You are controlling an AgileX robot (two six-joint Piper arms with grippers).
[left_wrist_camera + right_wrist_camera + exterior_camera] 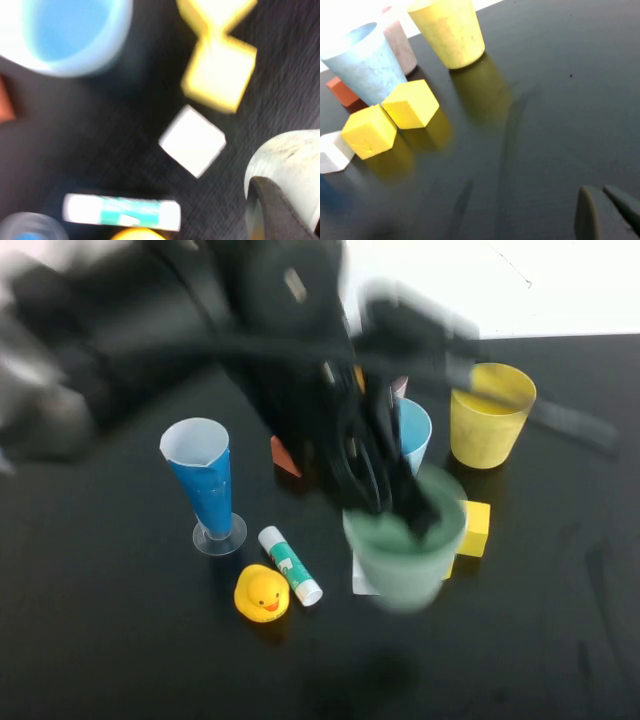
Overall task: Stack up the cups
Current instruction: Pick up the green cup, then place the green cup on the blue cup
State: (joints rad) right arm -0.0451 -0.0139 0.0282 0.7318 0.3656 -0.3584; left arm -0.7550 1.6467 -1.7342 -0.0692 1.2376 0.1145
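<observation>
My left gripper (400,505) is shut on the rim of the mint green cup (405,555) and holds it above the table, in front of the light blue cup (415,435). In the left wrist view one finger (280,210) sits inside the green cup's rim (290,160). The yellow cup (490,415) stands upright at the right. The pale pink cup (400,45) stands behind the blue one (365,65), mostly hidden by my arm in the high view. My right gripper (607,210) is shut and empty, high over bare table to the right of the yellow cup (450,32).
A tall blue glass (205,480), a glue stick (290,565) and a rubber duck (262,593) are at the left. Yellow cubes (475,528), a white block (192,140) and an orange block (285,457) lie around the cups.
</observation>
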